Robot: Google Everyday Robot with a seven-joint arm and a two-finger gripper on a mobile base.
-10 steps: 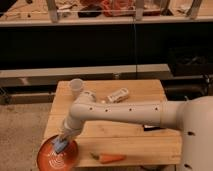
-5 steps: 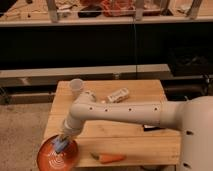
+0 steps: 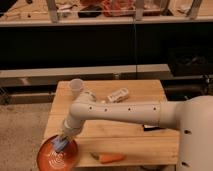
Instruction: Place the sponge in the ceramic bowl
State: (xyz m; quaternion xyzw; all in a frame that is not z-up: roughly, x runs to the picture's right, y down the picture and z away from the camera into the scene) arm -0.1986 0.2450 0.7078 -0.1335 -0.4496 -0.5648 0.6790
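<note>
1. There is one wooden table [image 3: 146, 142] in the middle of the room.
2. There is one robot arm [image 3: 120, 113]. It is white and it reaches from the right across the table to the near left corner.
3. There is one gripper [image 3: 63, 141] at the end of the arm. It hangs low over the far right part of the bowl.
4. There is one ceramic bowl [image 3: 47, 158]. It is orange-red with white rings inside and it sits at the near left corner of the table.
5. There is one sponge [image 3: 60, 146]. It is a small light-blue block right at the tip of the gripper, over the inside of the bowl.
6. There is one pale cup [image 3: 76, 88], standing up at the far left of the table.
7. There is one white oblong thing [image 3: 118, 95], lying on the far side of the table, to the right of the cup.
8. There is one orange carrot [image 3: 112, 158], lying near the front edge, just to the right of the bowl.
9. The gripper is part open, but I cannot tell if it grips the sponge.
10. I cannot tell if the sponge touches the bowl.
11. The gripper hides part of the sponge.
12. The bottom edge cuts off the near side of the bowl.
13. The big white robot body [image 3: 196, 136] is cut off at the right edge.
14. The things on the far shelf [image 3: 100, 21] are too hard to make out.
</note>
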